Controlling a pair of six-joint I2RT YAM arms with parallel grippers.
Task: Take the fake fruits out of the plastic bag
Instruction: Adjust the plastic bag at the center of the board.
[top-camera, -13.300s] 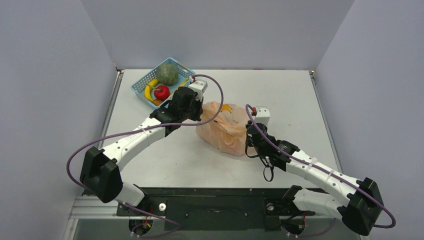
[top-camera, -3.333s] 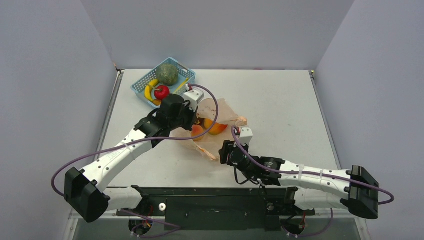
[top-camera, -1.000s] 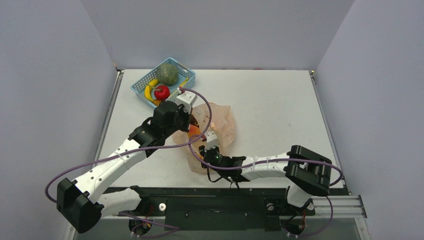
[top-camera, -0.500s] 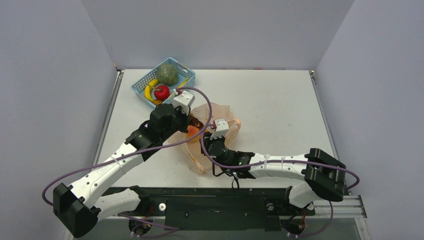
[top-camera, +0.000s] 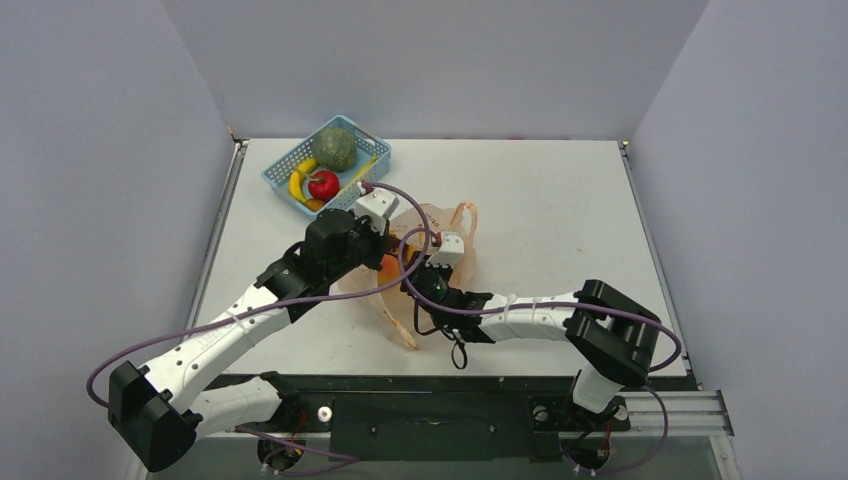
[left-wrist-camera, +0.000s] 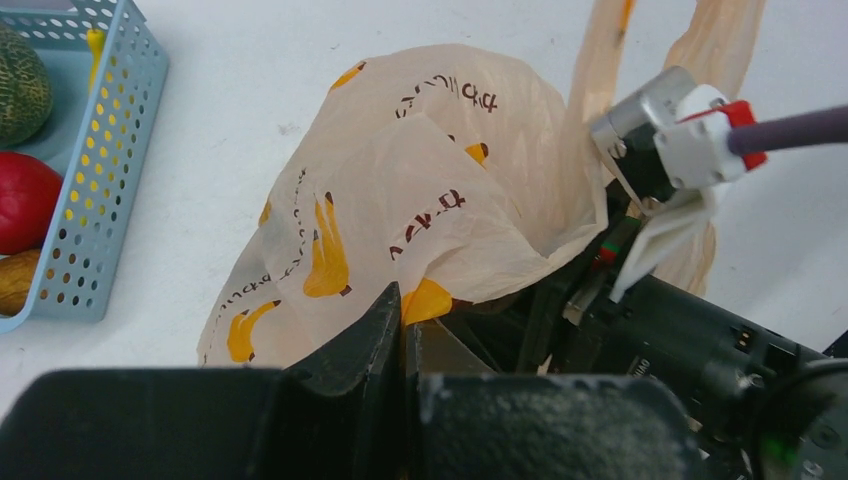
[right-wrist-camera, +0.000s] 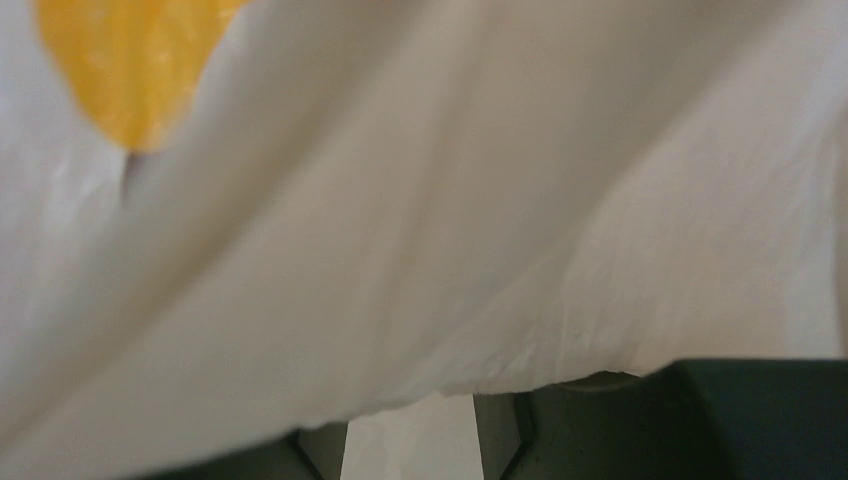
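Table (top-camera: 560, 200): nothing is going wrong on it yet, but a round fruit spilling out loose is likely going to roll.

Plastic bag (left-wrist-camera: 400, 170): it is lying mid-table, a little left of centre, nearer than the blue basket (left-wrist-camera: 105, 190) and to its right. Film is draping right over the right wrist view, so you are working blind there. Closing now is risking a pinch of film instead of fruit, and pulling back would then be dragging the whole bag. A loop handle is standing up just beside the right wrist and could be snagging on it.

Left gripper (left-wrist-camera: 404, 320): its fingers are pressed together on a fold of the bag at the near-left side. If that thin film is slipping out, the mouth is collapsing onto the right gripper.

Right gripper (right-wrist-camera: 410, 440): it is reaching inside the bag with its fingers standing apart and the tips hidden under film. I cannot tell whether anything is sitting between them. You are working the two grippers very near each other, so a bump is possible.

Fake fruits (top-camera: 389, 264): some are sitting inside the bag, others in the blue basket. Only an orange patch is showing between the grippers from above.
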